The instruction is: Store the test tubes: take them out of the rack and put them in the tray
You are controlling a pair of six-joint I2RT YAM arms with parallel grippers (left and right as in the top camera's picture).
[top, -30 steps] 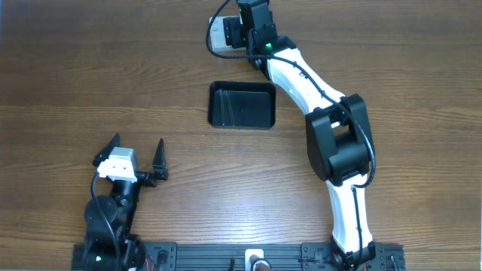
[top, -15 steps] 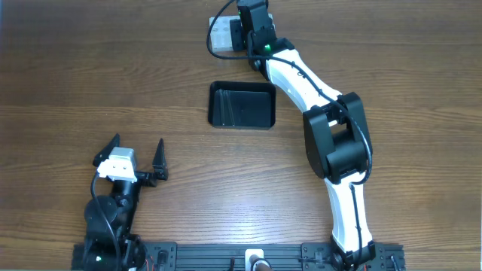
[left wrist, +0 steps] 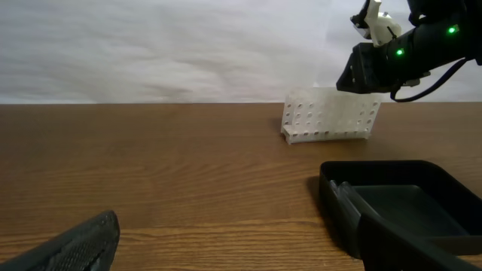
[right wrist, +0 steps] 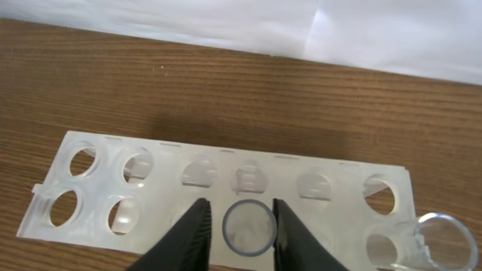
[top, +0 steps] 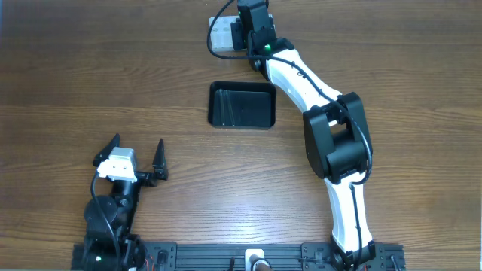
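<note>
A clear plastic test tube rack (top: 221,35) stands at the far edge of the table, also visible in the left wrist view (left wrist: 331,115). My right gripper (right wrist: 241,233) hangs over the rack, its fingers shut on the rim of a clear test tube (right wrist: 248,226) standing in the front row. A second tube (right wrist: 440,237) stands at the rack's end. The black tray (top: 241,105) lies just in front of the rack and holds at least one clear tube along its left side. My left gripper (top: 137,154) rests open near the table's front left, nothing between its fingers.
The brown wooden table (top: 90,75) stretches bare around the tray and rack. A white backdrop (left wrist: 151,45) rises behind the rack. The right arm (top: 335,143) stretches from the front edge up to the rack.
The right arm shifted slightly over the rack between one second and half a second ago, then held still. The left arm has not moved.
</note>
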